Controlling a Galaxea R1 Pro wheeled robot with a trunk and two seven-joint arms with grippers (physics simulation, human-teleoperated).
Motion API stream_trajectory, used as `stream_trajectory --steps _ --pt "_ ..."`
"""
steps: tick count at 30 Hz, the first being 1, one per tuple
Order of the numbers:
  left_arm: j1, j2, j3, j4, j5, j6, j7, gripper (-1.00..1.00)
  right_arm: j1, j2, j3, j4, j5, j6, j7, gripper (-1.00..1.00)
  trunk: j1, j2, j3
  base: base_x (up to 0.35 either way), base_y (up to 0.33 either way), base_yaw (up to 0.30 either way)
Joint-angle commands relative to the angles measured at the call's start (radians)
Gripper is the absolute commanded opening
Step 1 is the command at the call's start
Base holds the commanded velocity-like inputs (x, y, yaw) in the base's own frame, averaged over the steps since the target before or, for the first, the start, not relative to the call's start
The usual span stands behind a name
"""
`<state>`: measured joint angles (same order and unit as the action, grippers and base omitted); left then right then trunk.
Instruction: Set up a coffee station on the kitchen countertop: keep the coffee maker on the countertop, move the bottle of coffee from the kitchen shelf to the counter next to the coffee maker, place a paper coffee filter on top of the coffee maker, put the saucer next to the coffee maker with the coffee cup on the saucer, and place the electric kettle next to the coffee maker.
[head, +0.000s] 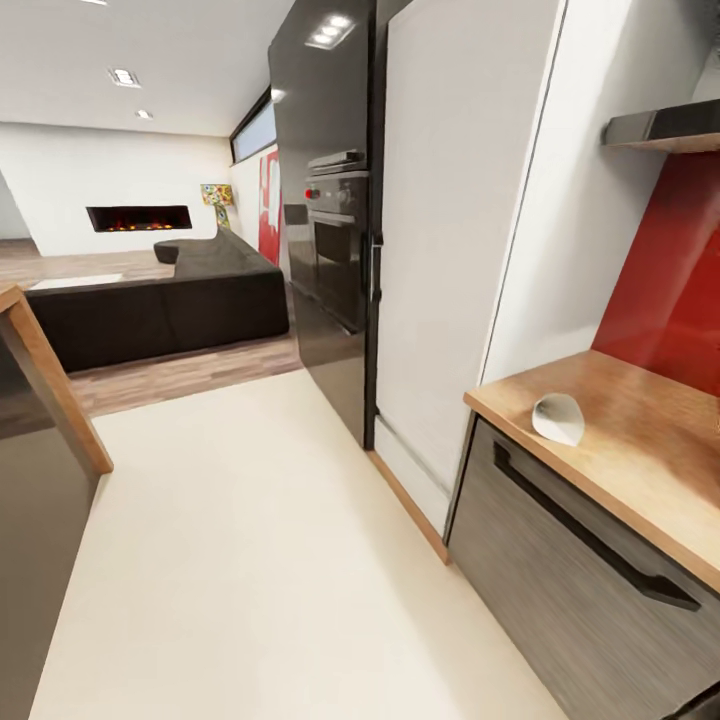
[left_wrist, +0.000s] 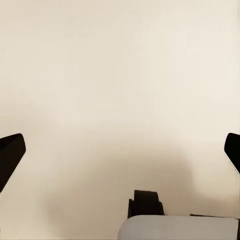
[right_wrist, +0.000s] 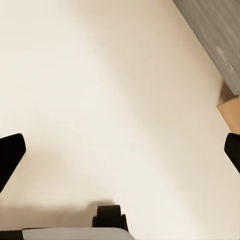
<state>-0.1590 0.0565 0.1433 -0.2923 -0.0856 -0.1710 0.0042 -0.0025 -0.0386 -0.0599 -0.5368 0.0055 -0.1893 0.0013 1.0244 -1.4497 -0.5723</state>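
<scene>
Both arms are hanging over bare cream floor: the left gripper is showing its two dark fingertips spread wide with nothing between them, and the right gripper is likewise spread wide and carrying nothing, with a strip of grey cabinet front passing at the edge of its camera. Robot is looking to be in transit, so the station is judged barely started as far as visible. Nearest on the right, one wooden countertop is sitting over one grey drawer with one long black handle. One white folded thing, probably the paper coffee filter, is lying on that countertop near its front edge, not on any coffee maker, so that step is reading as not yet done. Coffee maker, coffee bottle, saucer, cup and kettle are still to be found and set. Above, one dark shelf is jutting over the red backsplash, contents hidden. Next, one tall white panel, then one black oven tower. On the left, one wood-edged counter corner. Farthest, one dark sofa, one lit fireplace, one colourful lamp-like object.
</scene>
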Motion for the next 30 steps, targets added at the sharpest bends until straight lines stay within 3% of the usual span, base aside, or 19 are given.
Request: stream_trajectory --steps 1,15,30 --pt "-0.001 0.0 0.006 0.001 -0.009 -0.004 0.0 1.0 0.0 0.0 -0.001 0.0 0.001 -0.002 0.0 1.0 0.001 0.0 0.0 0.33 0.148 -0.242" --pt "-0.001 -0.001 0.006 0.001 -0.008 -0.004 0.0 1.0 0.0 0.0 -0.002 -0.001 -0.001 -0.002 0.002 1.0 0.001 0.0 -0.001 0.257 0.21 -0.256" --pt "-0.001 -0.003 0.005 0.0 -0.008 -0.004 0.0 1.0 0.0 0.0 -0.003 0.0 -0.001 -0.002 0.003 1.0 0.001 0.0 -0.015 0.018 0.04 -0.225"
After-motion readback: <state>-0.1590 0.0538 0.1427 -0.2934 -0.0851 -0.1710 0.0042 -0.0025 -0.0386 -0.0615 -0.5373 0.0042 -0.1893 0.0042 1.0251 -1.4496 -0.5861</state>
